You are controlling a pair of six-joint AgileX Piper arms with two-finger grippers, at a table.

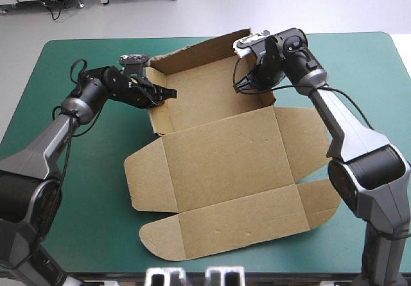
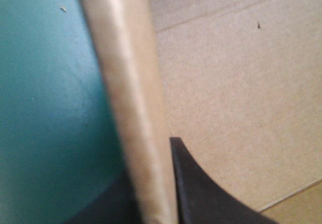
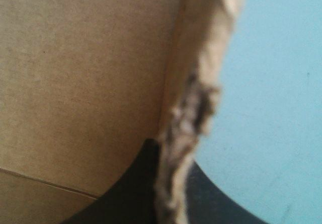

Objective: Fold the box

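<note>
Left gripper (image 1: 169, 94) and right gripper (image 1: 250, 83) seemingly pinch box (image 1: 218, 157) walls.

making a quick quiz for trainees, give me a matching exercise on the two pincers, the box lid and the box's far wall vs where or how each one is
Column one:
1 left pincer
2 right pincer
3 lid
4 far wall

Column two:
a lying flat on the teal-green cover
b shut on the right side wall of the box
c standing upright, no pincer on it
d shut on the left side wall

Pairs: 1-d, 2-b, 3-a, 4-c
</note>
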